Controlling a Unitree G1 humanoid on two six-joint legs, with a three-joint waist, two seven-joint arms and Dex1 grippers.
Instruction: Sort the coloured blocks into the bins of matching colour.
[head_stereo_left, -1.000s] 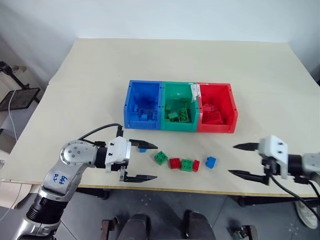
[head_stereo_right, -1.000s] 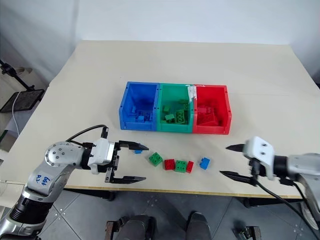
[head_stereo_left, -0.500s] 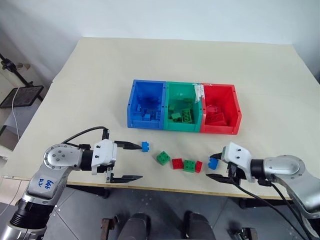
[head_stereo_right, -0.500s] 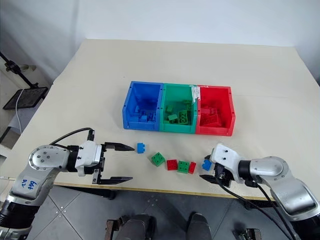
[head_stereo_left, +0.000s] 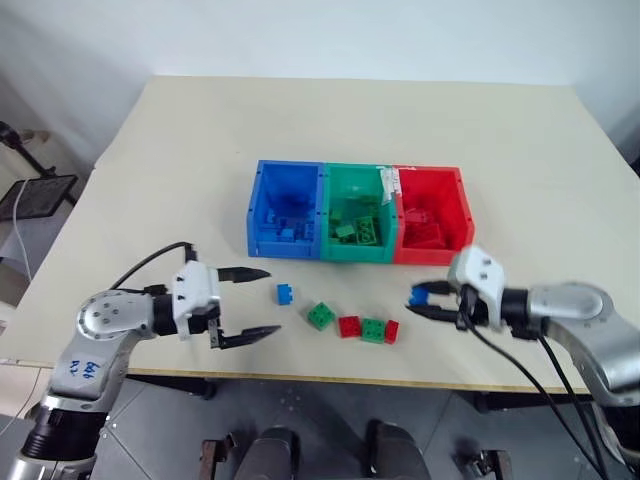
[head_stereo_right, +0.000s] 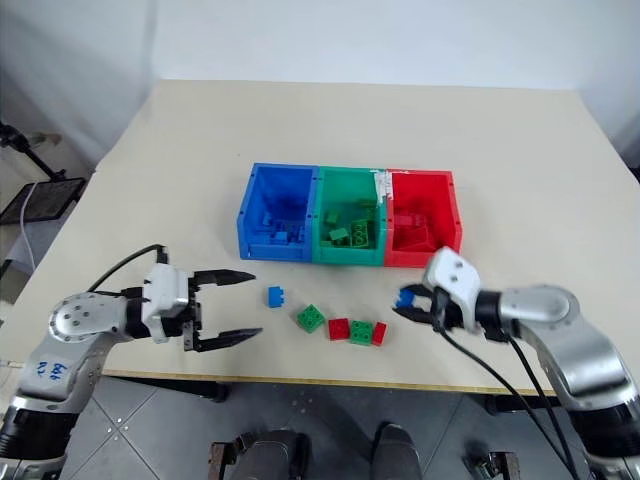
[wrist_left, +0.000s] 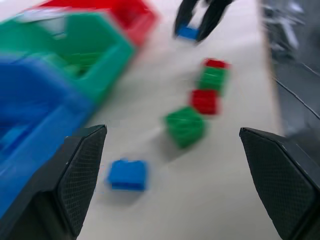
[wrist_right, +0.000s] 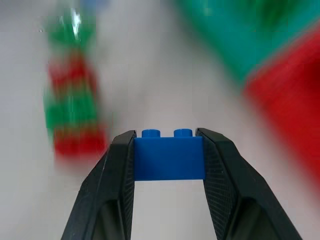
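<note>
Right wrist view gives me the clearest read: my right gripper (wrist_right: 169, 160) is clamped on a blue block (wrist_right: 169, 159), the brick squarely between the two fingers with its studs showing above them. From the head camera, that gripper hangs just in front of the red bin (head_stereo_left: 432, 214), so the blue bin (head_stereo_left: 287, 210) lies well off to its left, past the green bin (head_stereo_left: 358, 213).

I judge the sort well along but unfinished. All three bins already have bricks inside. Still on the table (head_stereo_left: 300, 140) are a second blue block (head_stereo_left: 286, 294), a green block (head_stereo_left: 322, 316), a red block (head_stereo_left: 350, 326), another green one (head_stereo_left: 374, 329) and a small red one (head_stereo_left: 391, 331).

My left gripper (head_stereo_left: 245, 305) stands wide and empty; the loose blue block sits just beyond its fingertips, slightly toward the bins.
</note>
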